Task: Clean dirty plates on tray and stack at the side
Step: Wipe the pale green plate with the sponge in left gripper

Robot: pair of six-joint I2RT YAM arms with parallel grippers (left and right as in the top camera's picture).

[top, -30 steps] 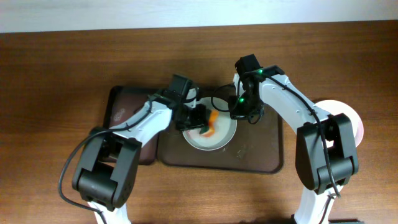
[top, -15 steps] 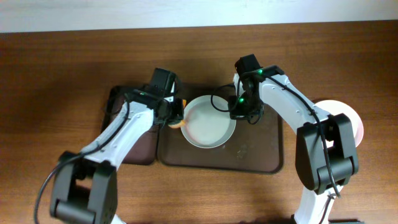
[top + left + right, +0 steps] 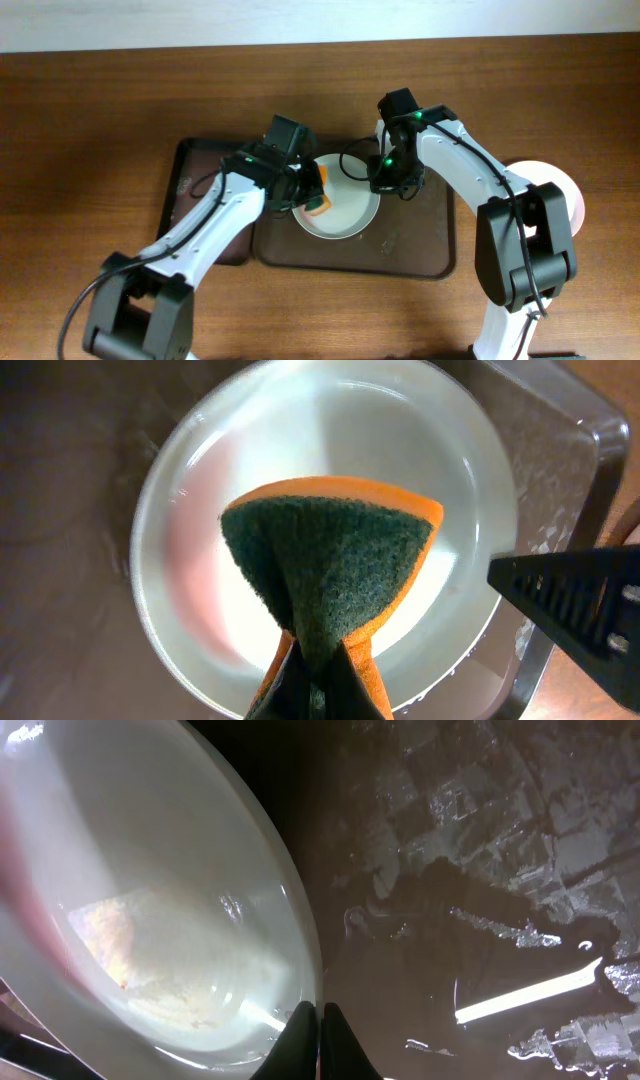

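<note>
A white plate (image 3: pixel 345 218) lies on the large brown tray (image 3: pixel 420 255), tilted up at its right rim. My left gripper (image 3: pixel 303 193) is shut on an orange sponge with a green scouring face (image 3: pixel 319 204), which it holds over the plate's left part. In the left wrist view the sponge (image 3: pixel 330 555) covers the middle of the plate (image 3: pixel 300 420), pinched by my fingers (image 3: pixel 315 690). My right gripper (image 3: pixel 386 181) is shut on the plate's right rim. In the right wrist view its fingers (image 3: pixel 320 1032) pinch the rim of the plate (image 3: pixel 150 890) above the wet tray (image 3: pixel 480 920).
A smaller dark tray (image 3: pixel 195 170) sits just left of the big tray, under my left arm. Another white plate (image 3: pixel 553 178) lies on the table at the far right, partly hidden by my right arm. My right gripper's black finger shows at the right of the left wrist view (image 3: pixel 580 600).
My left gripper swung the sponge left off the plate, then back onto its left part. The right gripper has kept its hold on the rim.
</note>
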